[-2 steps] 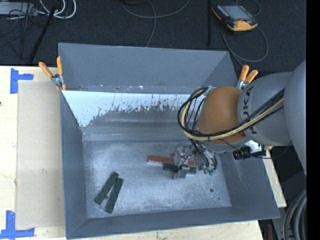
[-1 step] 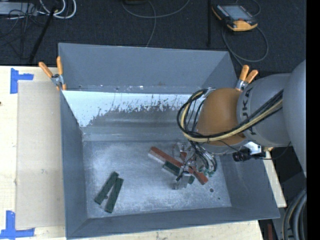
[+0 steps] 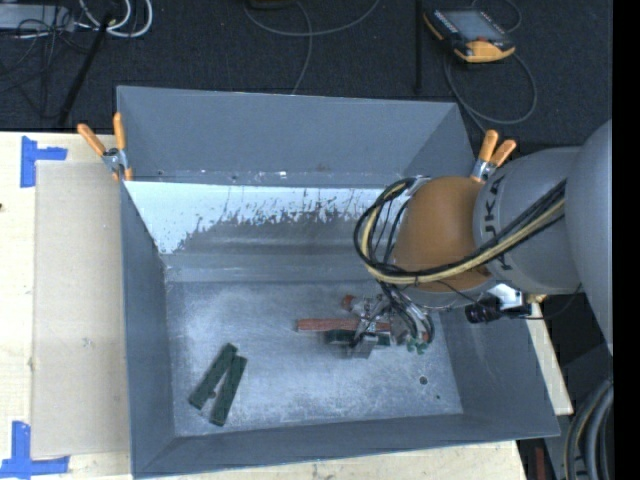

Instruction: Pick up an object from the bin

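The end effector (image 3: 360, 336) hangs low over the floor of the grey bin (image 3: 300, 168). A thin reddish-brown strip (image 3: 318, 324) lies flat just to its left. The strip's near end runs in among the end effector's dark parts, and its far end points away to the left. Its long axis lies almost level across the view. Whether the end effector is open or closed cannot be told. Well off to its lower left lie two dark green bars (image 3: 218, 381) — side by side, slanted.
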### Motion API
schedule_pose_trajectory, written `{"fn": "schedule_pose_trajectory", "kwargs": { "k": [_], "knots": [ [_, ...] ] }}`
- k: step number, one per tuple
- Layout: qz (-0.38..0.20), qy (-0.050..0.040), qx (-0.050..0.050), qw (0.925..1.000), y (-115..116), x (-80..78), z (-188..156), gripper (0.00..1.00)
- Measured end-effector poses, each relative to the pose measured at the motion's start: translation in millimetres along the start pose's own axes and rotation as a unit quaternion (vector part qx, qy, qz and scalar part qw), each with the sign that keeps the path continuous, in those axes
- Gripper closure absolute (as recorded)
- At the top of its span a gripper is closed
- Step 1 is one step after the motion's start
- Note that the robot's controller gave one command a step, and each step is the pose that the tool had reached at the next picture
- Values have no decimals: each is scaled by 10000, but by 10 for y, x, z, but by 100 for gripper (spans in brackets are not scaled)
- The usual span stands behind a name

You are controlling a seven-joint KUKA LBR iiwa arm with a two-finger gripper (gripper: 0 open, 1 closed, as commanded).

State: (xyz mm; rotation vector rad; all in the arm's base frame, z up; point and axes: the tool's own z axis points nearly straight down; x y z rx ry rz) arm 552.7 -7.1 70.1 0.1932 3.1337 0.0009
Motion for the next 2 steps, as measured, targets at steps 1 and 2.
{"fn": "schedule_pose_trajectory", "kwargs": {
  "k": [1, 2],
  "knots": [
    [-409, -32, -3, 9992, 268, -75, -1048, 100],
    [-314, -12, 4, 9995, 59, -18, -1506, 100]
  ]
}}
